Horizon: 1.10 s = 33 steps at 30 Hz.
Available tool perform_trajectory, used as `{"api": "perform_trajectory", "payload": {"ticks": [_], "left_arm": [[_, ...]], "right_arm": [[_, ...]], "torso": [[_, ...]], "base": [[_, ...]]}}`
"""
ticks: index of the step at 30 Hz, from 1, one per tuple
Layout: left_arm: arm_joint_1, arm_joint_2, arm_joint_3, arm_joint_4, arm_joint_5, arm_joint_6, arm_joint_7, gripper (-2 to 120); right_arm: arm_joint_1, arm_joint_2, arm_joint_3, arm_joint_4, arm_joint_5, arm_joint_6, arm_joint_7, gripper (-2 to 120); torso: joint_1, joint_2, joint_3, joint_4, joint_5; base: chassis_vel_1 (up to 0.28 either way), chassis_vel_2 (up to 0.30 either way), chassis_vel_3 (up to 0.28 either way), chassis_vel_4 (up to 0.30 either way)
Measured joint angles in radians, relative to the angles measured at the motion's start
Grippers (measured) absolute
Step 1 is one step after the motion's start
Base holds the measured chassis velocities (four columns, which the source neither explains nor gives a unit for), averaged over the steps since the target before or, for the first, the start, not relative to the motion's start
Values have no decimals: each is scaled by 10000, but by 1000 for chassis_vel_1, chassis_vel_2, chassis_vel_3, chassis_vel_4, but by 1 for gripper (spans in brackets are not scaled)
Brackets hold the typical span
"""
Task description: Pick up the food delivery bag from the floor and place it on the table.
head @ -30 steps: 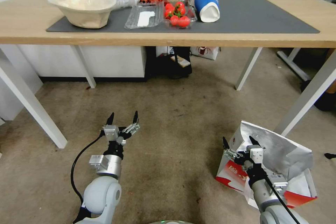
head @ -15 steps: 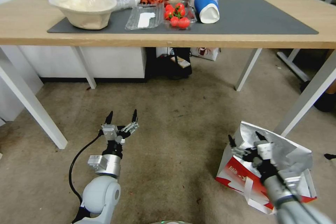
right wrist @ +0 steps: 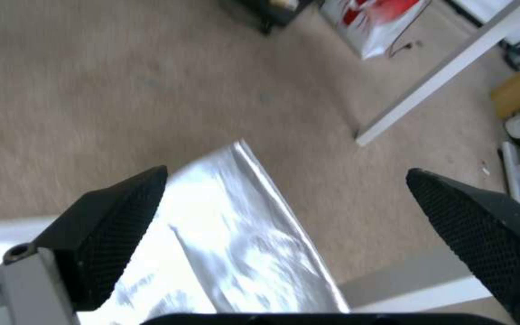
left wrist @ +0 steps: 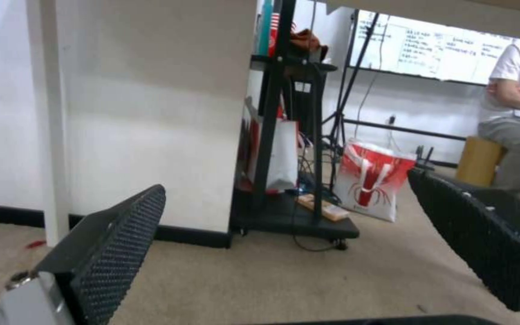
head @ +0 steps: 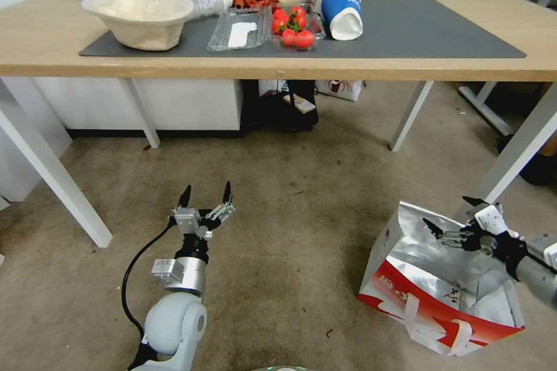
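Overhead, one wide table (head: pixel 406 66) with a grey mat (head: pixel 418 29) carries two pale bowls (head: pixel 139 14), one tipped blue cup (head: pixel 342 6) and one clear tray of tomatoes (head: pixel 293 26). Below, on the floor (head: pixel 290 185), one food delivery bag (head: pixel 441 284) lies open, foil lining showing, just beside a table leg. Just above its upper edge hangs the right gripper (head: pixel 449 220), fingers spread apart and empty. Well to the left, the left gripper (head: pixel 206 194) is raised over bare carpet, fingers likewise apart.
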Motion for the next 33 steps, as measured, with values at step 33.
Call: {"api": "perform_trajectory", "payload": {"ticks": [33], "left_arm": [[-362, -393, 334, 408, 430, 293, -309, 100]], "right_arm": [[1349, -2841, -1468, -4287, -1307, 213, -2016, 100]], "torso": [[3, 23, -1, -4, -1]], "base": [[0, 0, 0, 0]]}}
